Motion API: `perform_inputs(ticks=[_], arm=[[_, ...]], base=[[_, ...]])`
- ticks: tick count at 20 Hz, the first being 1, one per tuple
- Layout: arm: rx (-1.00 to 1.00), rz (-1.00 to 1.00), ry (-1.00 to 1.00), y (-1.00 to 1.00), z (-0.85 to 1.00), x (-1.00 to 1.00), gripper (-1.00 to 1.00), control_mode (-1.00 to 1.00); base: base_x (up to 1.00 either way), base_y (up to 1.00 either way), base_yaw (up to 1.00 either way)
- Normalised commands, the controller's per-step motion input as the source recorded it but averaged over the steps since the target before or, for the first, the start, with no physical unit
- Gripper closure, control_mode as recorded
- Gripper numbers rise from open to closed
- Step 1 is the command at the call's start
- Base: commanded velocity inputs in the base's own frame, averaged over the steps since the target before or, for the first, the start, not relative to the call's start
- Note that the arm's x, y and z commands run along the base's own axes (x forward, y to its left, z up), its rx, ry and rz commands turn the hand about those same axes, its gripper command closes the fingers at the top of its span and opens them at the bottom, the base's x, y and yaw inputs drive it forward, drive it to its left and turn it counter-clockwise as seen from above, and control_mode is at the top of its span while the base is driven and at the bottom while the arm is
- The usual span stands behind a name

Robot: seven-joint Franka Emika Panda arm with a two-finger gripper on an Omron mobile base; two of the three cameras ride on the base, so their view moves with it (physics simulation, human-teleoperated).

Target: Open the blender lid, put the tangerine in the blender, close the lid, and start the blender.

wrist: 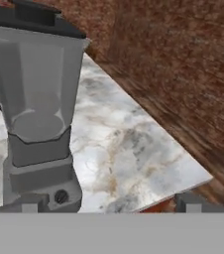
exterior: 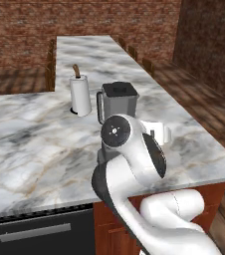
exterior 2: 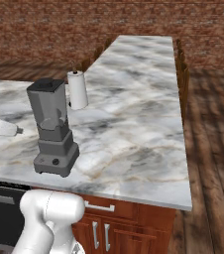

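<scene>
One blender (wrist: 37,114) stands on the marble table (wrist: 134,154), just ahead of the claw (wrist: 109,204) and to its left. The blender lid (wrist: 32,20) sits shut on top of the jar. The claw is spread wide and holds nothing. Its right finger (wrist: 191,203) sits over the table's edge.

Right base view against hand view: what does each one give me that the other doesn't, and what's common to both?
Right base view, not hand view: the towel roll behind the blender, the cabinet doors under the counter, and the counter's long far leg.
Hand view, not right base view: the two tips of the tool standing wide apart, open, holding nothing.
Both: the blender with its lid on, its knob, the marble counter, the wood floor.
</scene>
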Motion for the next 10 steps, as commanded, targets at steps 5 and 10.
perform_inputs(ticks=[5,10], arm=[[-0.26,-0.22,0.17,0.13,-0.98,-0.13,-1.0,-1.0],[-0.14,-0.14,0.25,0.0,-0.41,0.13,-1.0,-1.0]], base=[[0.0,0.0,0.0],[0.0,0.0,0.0]])
